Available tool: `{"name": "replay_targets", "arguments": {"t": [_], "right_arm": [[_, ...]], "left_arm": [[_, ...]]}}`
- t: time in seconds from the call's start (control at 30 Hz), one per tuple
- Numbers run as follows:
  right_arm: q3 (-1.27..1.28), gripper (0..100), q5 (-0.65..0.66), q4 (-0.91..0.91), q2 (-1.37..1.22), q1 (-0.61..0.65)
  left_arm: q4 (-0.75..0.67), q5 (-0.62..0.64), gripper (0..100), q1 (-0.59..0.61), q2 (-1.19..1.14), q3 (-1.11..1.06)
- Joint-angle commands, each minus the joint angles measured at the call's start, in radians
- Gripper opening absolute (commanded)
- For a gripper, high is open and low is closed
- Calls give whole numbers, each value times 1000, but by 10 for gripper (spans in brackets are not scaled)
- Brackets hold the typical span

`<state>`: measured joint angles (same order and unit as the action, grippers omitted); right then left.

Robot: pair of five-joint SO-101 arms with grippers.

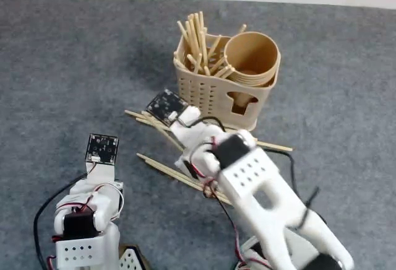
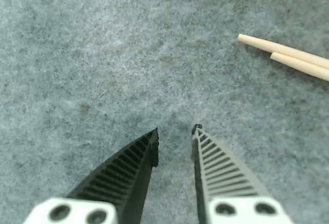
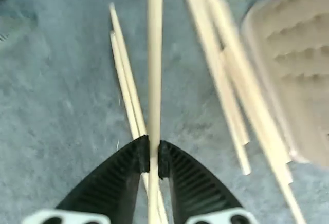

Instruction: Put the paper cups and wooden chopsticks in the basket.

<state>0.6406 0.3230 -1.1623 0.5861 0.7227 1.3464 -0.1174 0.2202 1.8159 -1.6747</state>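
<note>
A beige slotted basket stands at the back middle of the grey carpet. It holds stacked paper cups and several wooden chopsticks. My right gripper is shut on one chopstick, just off the basket's front left side. Loose chopsticks lie beneath it, and more lie along the basket's foot. My left gripper hangs open over bare carpet at the front left, with two chopstick ends a short way off.
A pair of chopsticks lies slantwise on the carpet between the two arms. Another chopstick pokes out to the right behind the right arm. The left arm sits at the front left.
</note>
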Motion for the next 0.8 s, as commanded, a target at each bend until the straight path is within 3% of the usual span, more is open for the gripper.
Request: {"name": "replay_targets", "arguments": {"t": [0.0, 0.17, 0.4, 0.77], "right_arm": [[10, 3, 8, -10, 150, -12], [27, 3, 0, -10, 271, -10], [15, 4, -137, 5, 426, -12], [15, 4, -138, 435, 526, -125]], "left_arm": [[5, 6, 120, 5, -1, -21], [5, 6, 120, 5, -1, -21], [5, 6, 120, 5, -1, -21], [5, 6, 120, 5, -1, -21]]}}
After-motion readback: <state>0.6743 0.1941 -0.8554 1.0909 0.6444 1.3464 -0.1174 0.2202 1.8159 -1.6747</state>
